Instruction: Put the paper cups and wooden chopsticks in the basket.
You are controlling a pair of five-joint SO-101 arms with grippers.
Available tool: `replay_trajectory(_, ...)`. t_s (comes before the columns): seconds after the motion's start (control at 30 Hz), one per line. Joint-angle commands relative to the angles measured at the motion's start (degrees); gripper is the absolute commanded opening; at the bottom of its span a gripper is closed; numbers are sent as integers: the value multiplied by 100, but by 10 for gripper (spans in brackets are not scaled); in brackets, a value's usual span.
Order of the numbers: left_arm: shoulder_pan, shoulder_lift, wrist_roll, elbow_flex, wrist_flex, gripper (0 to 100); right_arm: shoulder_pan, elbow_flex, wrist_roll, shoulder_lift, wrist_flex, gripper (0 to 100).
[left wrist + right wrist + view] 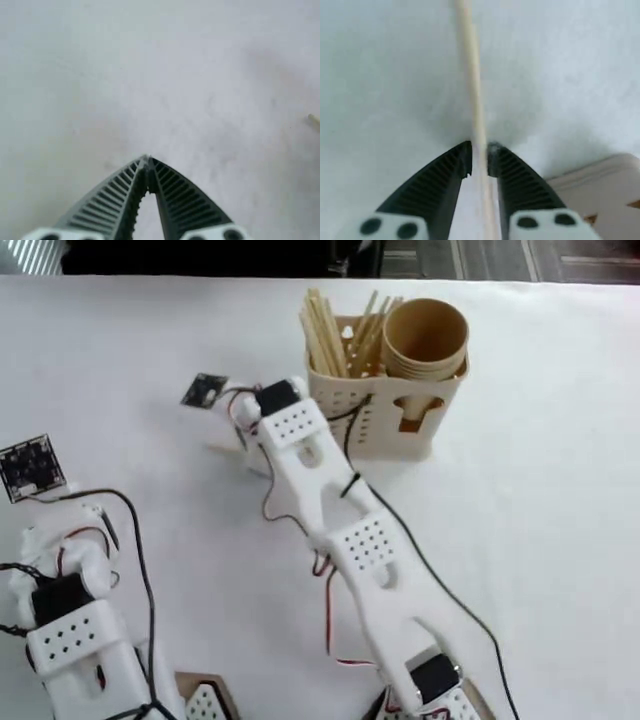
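Observation:
A beige basket (420,425) stands at the back of the white table. It holds several wooden chopsticks (335,332) and stacked paper cups (427,338). My right arm (350,530) stretches to just left of the basket. Its gripper (479,147) is shut on a wooden chopstick (471,75), low over the table beside the basket's wall (600,175). The left arm (65,625) sits at the near left corner. Its gripper (148,161) is shut on nothing, close above the bare table. A chopstick tip (314,120) peeks in at the edge of the left wrist view.
Black cables (140,570) trail from both arms across the table. Brown base plates (205,695) lie at the front edge. The white tabletop (540,510) spreads wide to the right of the basket.

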Motion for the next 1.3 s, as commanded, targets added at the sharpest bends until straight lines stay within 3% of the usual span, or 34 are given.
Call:
replay_trajectory(0.0, -22, -101, 26, -26, -105, 24, -242, -193, 53, -4, 242, 17)
replay_trajectory(0.33, -22, -101, 26, -18, -105, 24, -312, 158, 9, -1059, 286, 18)
replay_trajectory(0.63, -22, -101, 26, -18, -105, 24, -637, 2251, -26, -3802, 268, 18)
replay_trajectory(0.83, -22, -101, 26, -18, -105, 24, -611, 2418, -598, -5525, 242, 18)
replay_trajectory(1.07, -22, -101, 26, -18, -105, 24, -268, 2488, -1125, -7178, -787, 18)
replay_trajectory(1.27, -22, -101, 26, -18, -105, 24, 295, 2497, -1767, -7609, -1877, 19)
